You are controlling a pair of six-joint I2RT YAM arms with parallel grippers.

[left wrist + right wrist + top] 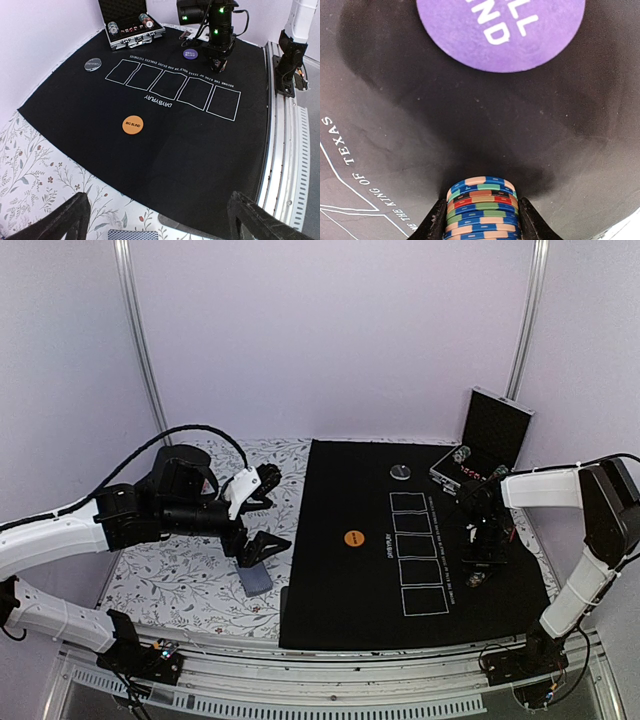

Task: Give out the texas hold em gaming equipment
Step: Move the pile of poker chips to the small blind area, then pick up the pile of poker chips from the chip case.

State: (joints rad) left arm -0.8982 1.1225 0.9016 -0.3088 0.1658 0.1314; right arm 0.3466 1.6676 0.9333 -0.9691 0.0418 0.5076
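Observation:
A stack of striped poker chips (481,192) stands on the black mat, with my right gripper (481,220) shut on it, one finger on each side. Just beyond it lies the purple button disc (500,30). In the top view my right gripper (476,570) points down at the mat's right part. The orange disc (353,538) and silver disc (400,472) lie flat on the mat. My left gripper (268,512) hangs open over the floral cloth, above and behind the grey-blue-backed cards (255,580). Those cards (132,235) show between its fingers (55,220).
The black mat (340,600) has a printed row of card outlines (417,550). An open silver-edged case (480,445) with more chips (112,27) stands at its far right corner. A metal rail (330,685) runs along the near edge.

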